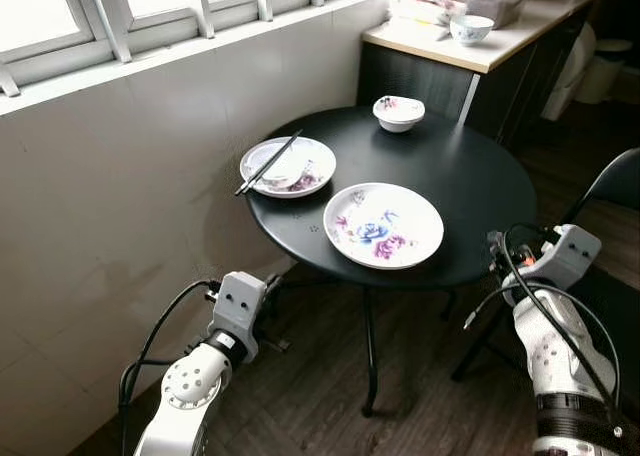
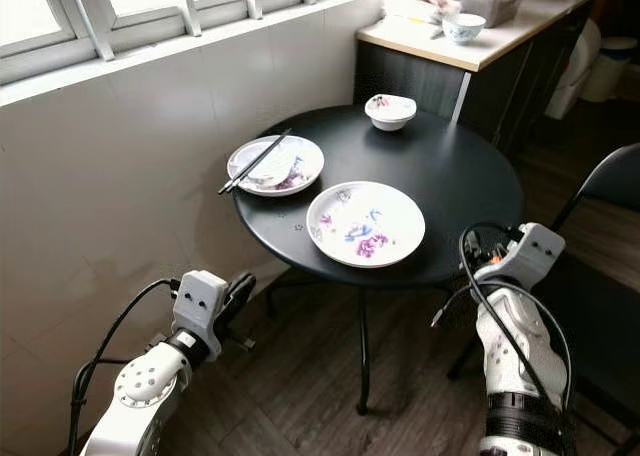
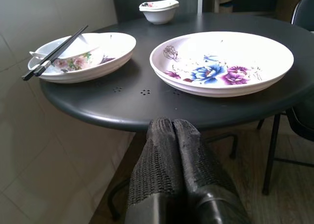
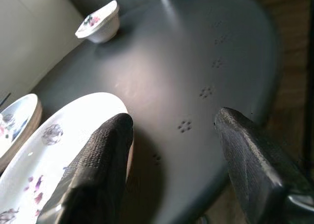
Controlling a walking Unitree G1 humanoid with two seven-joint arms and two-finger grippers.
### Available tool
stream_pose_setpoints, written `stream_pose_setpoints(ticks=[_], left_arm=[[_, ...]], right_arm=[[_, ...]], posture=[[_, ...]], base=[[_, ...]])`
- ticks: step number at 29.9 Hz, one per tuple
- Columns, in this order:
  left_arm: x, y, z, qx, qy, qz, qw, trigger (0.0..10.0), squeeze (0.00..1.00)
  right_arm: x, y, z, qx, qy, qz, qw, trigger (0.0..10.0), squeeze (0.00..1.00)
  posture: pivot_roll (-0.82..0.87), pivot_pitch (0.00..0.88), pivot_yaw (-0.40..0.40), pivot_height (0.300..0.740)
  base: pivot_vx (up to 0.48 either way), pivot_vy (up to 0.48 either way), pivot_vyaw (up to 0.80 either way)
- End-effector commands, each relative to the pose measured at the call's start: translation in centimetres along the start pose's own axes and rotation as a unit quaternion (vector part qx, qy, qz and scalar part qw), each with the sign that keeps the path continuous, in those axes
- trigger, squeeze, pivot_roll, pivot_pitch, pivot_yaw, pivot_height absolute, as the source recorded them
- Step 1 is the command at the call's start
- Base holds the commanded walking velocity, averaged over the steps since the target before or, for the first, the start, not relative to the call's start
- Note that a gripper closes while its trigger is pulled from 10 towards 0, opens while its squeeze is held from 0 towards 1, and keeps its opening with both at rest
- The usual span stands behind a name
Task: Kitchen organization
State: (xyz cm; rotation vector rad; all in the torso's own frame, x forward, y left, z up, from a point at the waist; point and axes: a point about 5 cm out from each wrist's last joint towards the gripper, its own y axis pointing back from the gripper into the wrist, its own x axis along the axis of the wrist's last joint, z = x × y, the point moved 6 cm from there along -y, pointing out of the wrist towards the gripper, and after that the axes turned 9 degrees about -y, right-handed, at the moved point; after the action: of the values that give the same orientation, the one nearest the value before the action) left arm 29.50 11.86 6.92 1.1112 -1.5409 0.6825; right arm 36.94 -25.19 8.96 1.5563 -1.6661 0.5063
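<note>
Big floral plate (image 1: 383, 224) sits near the round desk's (image 1: 470, 176) front edge — glazed, stiff, breakable.
I'd grip its raised rim; my right tool (image 4: 171, 135) is spread just beside it, left tool (image 3: 172, 135) pressed together in front of the desk's edge, above its height.

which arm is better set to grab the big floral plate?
Right. The right gripper is open at the large floral plate, near its rim. The left gripper is shut, in front of the table edge and above its height.

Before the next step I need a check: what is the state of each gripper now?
Left gripper: closed, holding nothing, just in front of the round black table edge, above its height.
Right gripper: open, holding nothing, over the table edge.
</note>
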Motion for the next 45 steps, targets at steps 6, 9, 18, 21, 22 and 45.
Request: stream_pose_setpoints(ticks=[6, 9, 18, 21, 22, 45], left_arm=[[-0.2, -0.1, 0.1, -0.002, 0.000, -0.005, 1.000, 10.0, 0.00], [-0.2, -0.1, 0.1, -0.002, -0.001, -0.005, 1.000, 10.0, 0.00], [-0.2, 0.0, 0.4, -0.003, 0.001, -0.005, 1.000, 10.0, 0.00], [-0.2, 0.0, 0.4, -0.003, 0.001, -0.005, 1.000, 10.0, 0.00], [-0.2, 0.0, 0.4, -0.004, 0.001, -0.005, 1.000, 10.0, 0.00], [-0.3, 0.0, 0.8, -0.005, 0.007, -0.006, 1.000, 10.0, 0.00]], right_arm=[[-0.8, -2.3, 1.0, -0.014, -0.077, -0.040, 0.996, 10.0, 0.00], [-1.3, -2.7, 0.6, -0.003, -0.095, -0.057, 0.994, 10.0, 0.00], [-3.5, -3.8, -1.7, 0.030, -0.106, -0.103, 0.989, 10.0, 0.00], [-4.5, -3.8, -2.7, 0.047, -0.097, -0.121, 0.987, 10.0, 0.00], [-4.7, -3.8, -3.0, 0.050, -0.097, -0.125, 0.986, 10.0, 0.00], [-6.7, -3.8, -3.0, 0.032, -0.144, -0.167, 0.975, 7.6, 0.00]], posture=[[0.13, 0.000, -0.038, 0.740], [0.14, 0.000, -0.039, 0.740], [0.15, 0.000, -0.044, 0.740], [0.15, 0.000, -0.046, 0.740], [0.15, 0.000, -0.046, 0.740], [0.16, 0.000, -0.057, 0.740]], base=[[0.000, 0.000, 0.00], [0.000, 0.000, 0.00], [0.000, 0.000, 0.00], [0.000, 0.000, 0.00], [0.000, 0.000, 0.00], [0.000, 0.000, 0.00]])
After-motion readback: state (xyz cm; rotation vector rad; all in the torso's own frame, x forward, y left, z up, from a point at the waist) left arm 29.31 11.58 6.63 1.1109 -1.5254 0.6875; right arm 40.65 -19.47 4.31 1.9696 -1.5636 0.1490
